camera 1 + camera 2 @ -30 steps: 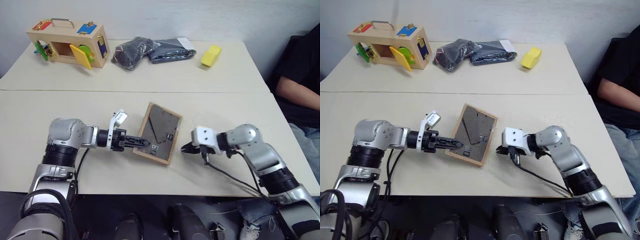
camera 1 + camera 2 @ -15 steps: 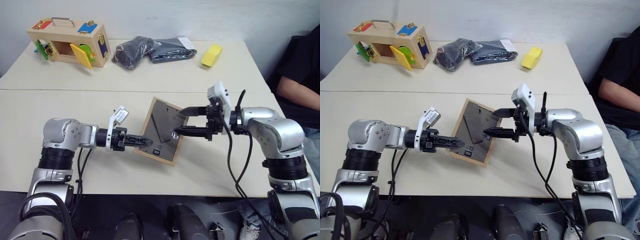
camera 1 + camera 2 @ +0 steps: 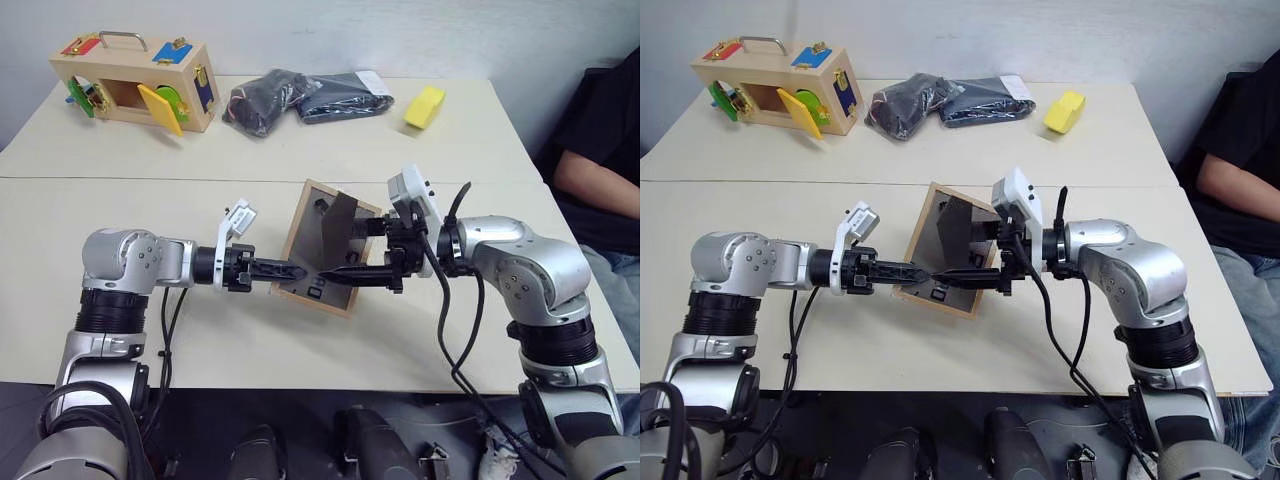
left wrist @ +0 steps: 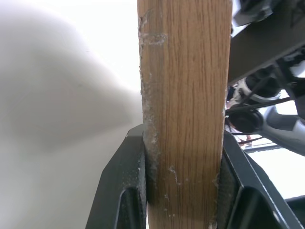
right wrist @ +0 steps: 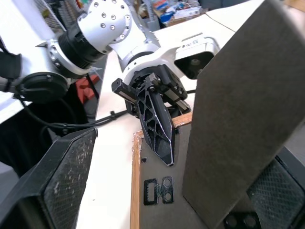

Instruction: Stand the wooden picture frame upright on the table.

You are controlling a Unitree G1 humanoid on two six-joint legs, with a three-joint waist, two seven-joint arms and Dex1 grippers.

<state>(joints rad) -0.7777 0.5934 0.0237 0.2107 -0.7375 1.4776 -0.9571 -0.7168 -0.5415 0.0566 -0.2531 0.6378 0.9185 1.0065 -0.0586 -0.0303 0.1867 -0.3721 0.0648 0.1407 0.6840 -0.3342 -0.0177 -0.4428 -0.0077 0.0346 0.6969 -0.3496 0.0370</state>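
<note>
**Frame pinched at its edge, stand panel between spread jaws**

The left gripper (image 4: 183,191) is clamped on the light-wood side rail of the wooden picture frame (image 3: 305,250), which is tilted up off the table (image 3: 120,330), dark back facing the camera. The right gripper (image 3: 352,252) has its jaws spread wide, with the frame's fold-out stand (image 5: 238,119) swung out between them; one finger lies across the frame's lower back. Bare tabletop lies around the frame and arms. Far beyond them, past the table's seam, sit a wooden latch box (image 3: 135,80) with one opening showing empty, a black pouch (image 3: 300,95) and a yellow sponge (image 3: 424,106). A seated person (image 3: 600,170) is beyond the right arm.
</note>
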